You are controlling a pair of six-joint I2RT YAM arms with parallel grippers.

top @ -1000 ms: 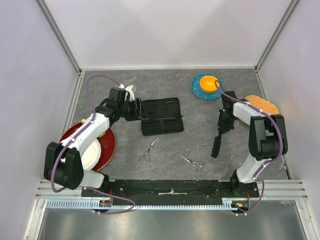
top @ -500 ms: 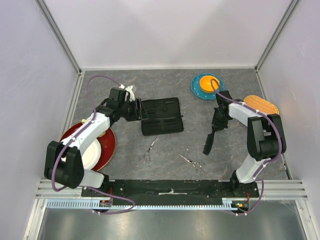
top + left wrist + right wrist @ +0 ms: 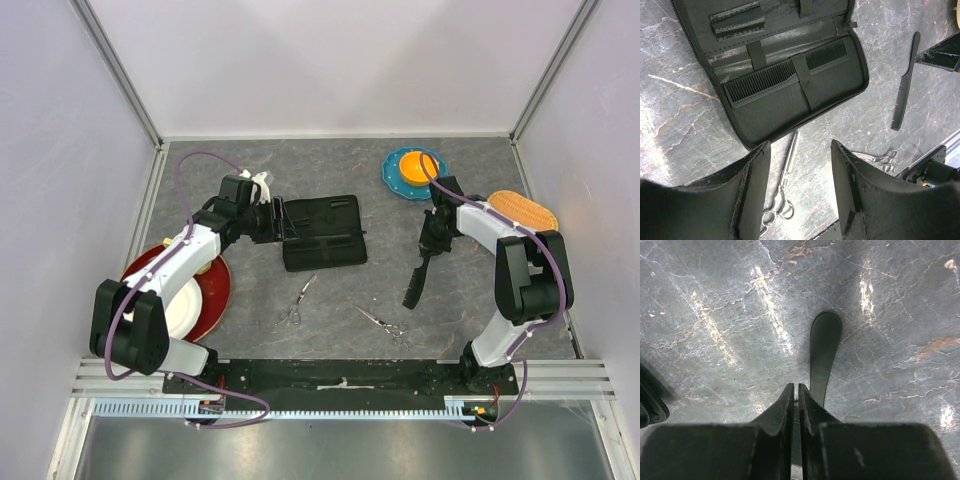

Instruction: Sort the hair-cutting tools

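Observation:
My right gripper (image 3: 432,242) (image 3: 795,388) is shut and empty just above a long black comb (image 3: 414,284) (image 3: 825,347); its teeth show between the jaws and its handle lies flat on the table. A second black comb (image 3: 785,75) sits under the straps of the open black case (image 3: 322,232) (image 3: 770,117). Two silver scissors lie on the table: one (image 3: 298,300) (image 3: 785,175) just in front of the case, the other (image 3: 385,322) (image 3: 875,157) nearer the middle front. My left gripper (image 3: 283,220) (image 3: 800,150) stands open and empty at the case's left edge.
A red plate (image 3: 216,290) with a white dish (image 3: 185,305) lies at the left. A blue plate with an orange bowl (image 3: 413,170) stands at the back right, and a woven orange mat (image 3: 525,210) is by the right wall.
My right gripper has carried the comb leftward, toward the middle of the table, and its jaws have closed fully above it. The left arm has not moved.

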